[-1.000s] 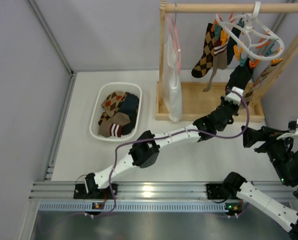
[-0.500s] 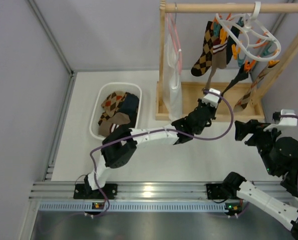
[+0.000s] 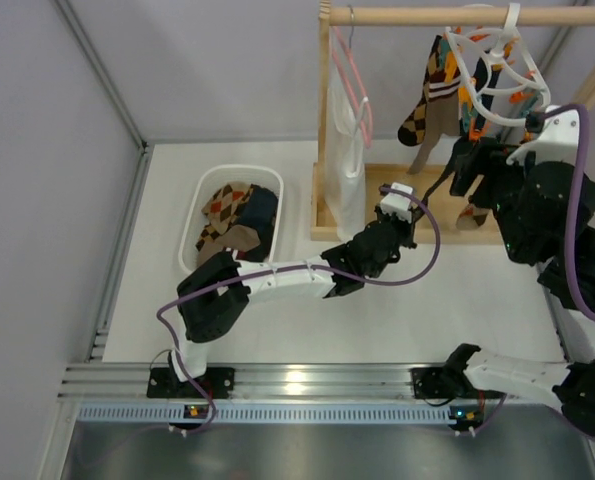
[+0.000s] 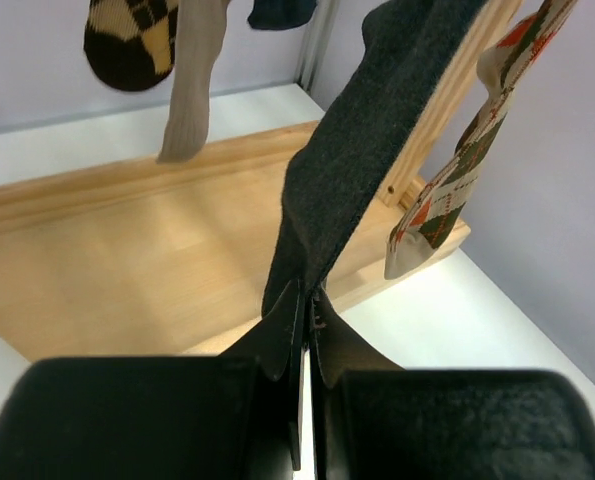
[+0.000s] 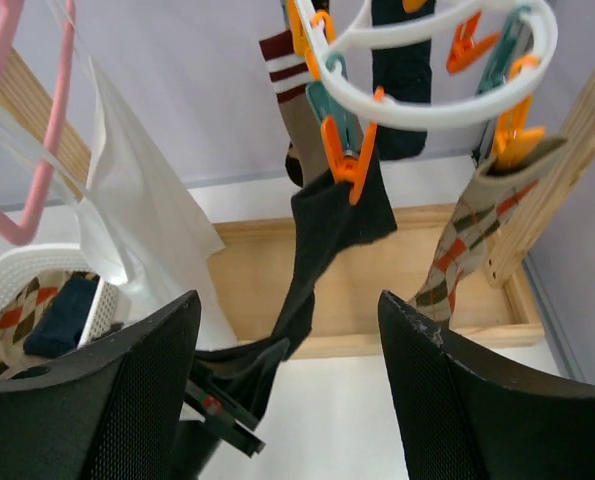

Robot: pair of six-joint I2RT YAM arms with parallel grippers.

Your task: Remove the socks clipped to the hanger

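Freeing dark sock (image 4: 377,130): left end effector (image 4: 307,320) clamped on toe, frame centre; cuff pinned by orange clip (image 5: 349,165) on hanger (image 5: 447,105), upper centre. Best drawn down-left steadily; right end effector (image 5: 287,310) open, could steady ring.

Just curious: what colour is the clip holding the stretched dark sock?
Orange clip, clearest in the right wrist view.

Left claw (image 3: 418,192) grips dark sock (image 3: 439,181), hanger (image 3: 464,72) above.

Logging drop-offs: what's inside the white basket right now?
The white basket holds argyle socks, a navy sock and a taupe one. The left arm covers its near end; anything under the pile is hidden.
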